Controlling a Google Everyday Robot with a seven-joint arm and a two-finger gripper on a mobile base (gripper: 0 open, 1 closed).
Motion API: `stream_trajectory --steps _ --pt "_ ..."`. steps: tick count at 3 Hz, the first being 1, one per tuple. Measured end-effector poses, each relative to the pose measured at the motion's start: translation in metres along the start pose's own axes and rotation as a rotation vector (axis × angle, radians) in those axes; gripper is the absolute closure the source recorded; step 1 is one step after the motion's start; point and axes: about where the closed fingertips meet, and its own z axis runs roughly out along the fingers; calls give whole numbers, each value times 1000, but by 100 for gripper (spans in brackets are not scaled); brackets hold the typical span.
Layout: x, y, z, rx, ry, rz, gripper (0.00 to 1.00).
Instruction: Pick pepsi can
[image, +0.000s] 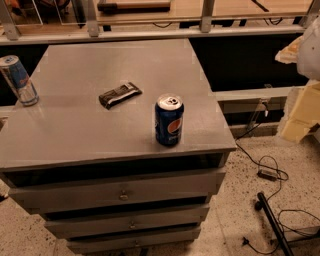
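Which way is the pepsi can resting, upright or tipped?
Upright: the pepsi can stands on its base on the cabinet, silver top up. The gripper is at the right edge, apart from it.

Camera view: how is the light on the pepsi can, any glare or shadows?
Camera view: dim, warm light; the pepsi can glints on its silver top, casting no hard shadow on the cabinet top; the gripper sits pale at the right edge.

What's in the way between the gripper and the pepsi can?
Nothing visible. The gripper is at the right edge, off the cabinet; the pepsi can stands near its front right corner. The wrapper and silver can sit farther left, out of the way.
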Motion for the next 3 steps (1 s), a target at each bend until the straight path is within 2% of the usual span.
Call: stream_trajectory --steps 1,2,3 --pt "0 0 0 0 0 0 0" --pt "-14 -10 14 -13 -14 -23 0" --pt "-44 -22 39 -51 -54 -60 0"
